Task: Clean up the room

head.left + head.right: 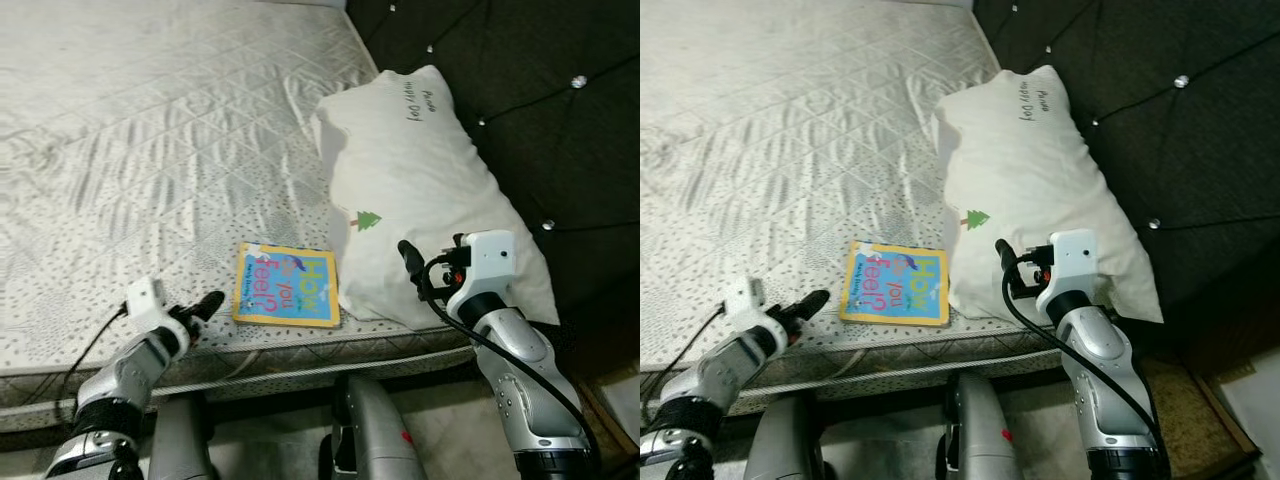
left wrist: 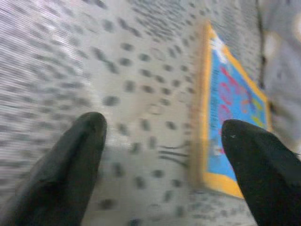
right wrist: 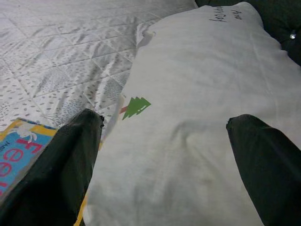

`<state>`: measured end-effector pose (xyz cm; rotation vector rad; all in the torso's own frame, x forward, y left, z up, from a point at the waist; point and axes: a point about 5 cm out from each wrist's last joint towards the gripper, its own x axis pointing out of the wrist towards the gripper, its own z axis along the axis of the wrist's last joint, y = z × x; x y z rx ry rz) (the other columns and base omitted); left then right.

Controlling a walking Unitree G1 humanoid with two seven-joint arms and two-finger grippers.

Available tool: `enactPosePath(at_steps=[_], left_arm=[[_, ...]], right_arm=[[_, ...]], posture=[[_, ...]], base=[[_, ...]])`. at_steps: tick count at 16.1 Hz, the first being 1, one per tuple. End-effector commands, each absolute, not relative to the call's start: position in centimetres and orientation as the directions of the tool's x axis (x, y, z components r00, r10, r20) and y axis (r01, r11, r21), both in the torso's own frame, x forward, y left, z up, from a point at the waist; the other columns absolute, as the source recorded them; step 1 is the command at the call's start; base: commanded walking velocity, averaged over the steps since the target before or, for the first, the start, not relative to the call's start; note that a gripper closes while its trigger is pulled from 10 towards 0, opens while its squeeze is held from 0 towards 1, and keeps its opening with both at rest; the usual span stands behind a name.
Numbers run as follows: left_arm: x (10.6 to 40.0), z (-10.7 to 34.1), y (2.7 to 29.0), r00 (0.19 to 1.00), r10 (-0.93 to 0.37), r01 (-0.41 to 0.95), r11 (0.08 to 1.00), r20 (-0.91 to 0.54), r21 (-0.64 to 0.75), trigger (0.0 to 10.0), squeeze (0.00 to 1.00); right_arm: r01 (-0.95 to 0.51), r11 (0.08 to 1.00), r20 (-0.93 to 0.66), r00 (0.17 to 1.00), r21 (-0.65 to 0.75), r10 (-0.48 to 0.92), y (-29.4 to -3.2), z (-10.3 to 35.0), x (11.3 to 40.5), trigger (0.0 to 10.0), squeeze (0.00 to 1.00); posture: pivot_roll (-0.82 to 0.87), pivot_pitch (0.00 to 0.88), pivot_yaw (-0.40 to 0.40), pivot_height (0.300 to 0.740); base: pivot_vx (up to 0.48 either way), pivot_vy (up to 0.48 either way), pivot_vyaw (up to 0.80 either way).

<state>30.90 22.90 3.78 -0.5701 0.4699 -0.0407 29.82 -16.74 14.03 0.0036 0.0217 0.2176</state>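
Observation:
A blue picture book (image 1: 286, 285) with a yellow border lies flat near the front edge of the mattress (image 1: 150, 150); its right edge touches a white pillow (image 1: 420, 190) with a small green tree print. My left gripper (image 1: 205, 306) is open, low over the mattress just left of the book (image 2: 233, 122), with nothing between its fingers (image 2: 70, 160). My right gripper (image 1: 412, 262) is open above the near end of the pillow (image 3: 188, 117), with its fingertips (image 3: 70, 155) spread over the fabric.
A dark tufted headboard (image 1: 520, 90) runs along the right side behind the pillow. The mattress edge (image 1: 250, 365) drops off just before my body. A strip of floor (image 1: 1210, 400) shows at the lower right.

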Motion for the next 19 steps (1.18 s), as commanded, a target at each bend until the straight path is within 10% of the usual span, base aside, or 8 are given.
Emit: enactPosePath(at_steps=[1, 6, 8, 19], left_arm=[[30.7, 3.4, 23.2, 0.889, -0.146, -0.104, 0.858, -0.433, -0.504, 10.0, 1.00], [32.5, 4.7, 22.5, 0.906, -0.145, -0.058, 0.889, -0.398, -0.455, 10.0, 1.00], [33.1, 4.9, 21.7, 0.904, -0.157, -0.049, 0.887, -0.399, -0.459, 10.0, 0.00], [32.9, 3.6, 19.2, 0.868, -0.222, -0.002, 0.893, -0.444, -0.451, 10.0, 0.00]], right_arm=[[-0.188, 0.982, -0.022, 0.982, 0.004, 0.188, -17.4, 13.9, 29.6, 10.0, 0.00], [-0.171, 0.985, -0.019, 0.985, -0.014, 0.171, -17.9, 14.1, 29.4, 10.0, 0.00], [-0.168, 0.986, -0.019, 0.986, -0.020, 0.168, -18.0, 14.2, 29.3, 10.0, 0.00], [-0.174, 0.984, -0.012, 0.985, -0.027, 0.174, -17.7, 14.5, 29.6, 10.0, 0.00]], posture=[[-0.07, 0.132, -0.123, 0.576], [-0.11, 0.150, -0.127, 0.576], [-0.12, 0.152, -0.128, 0.576], [-0.13, 0.154, -0.130, 0.576]], base=[[0.000, 0.000, 0.00], [0.000, 0.000, 0.00], [0.000, 0.000, 0.00], [0.000, 0.000, 0.00]])
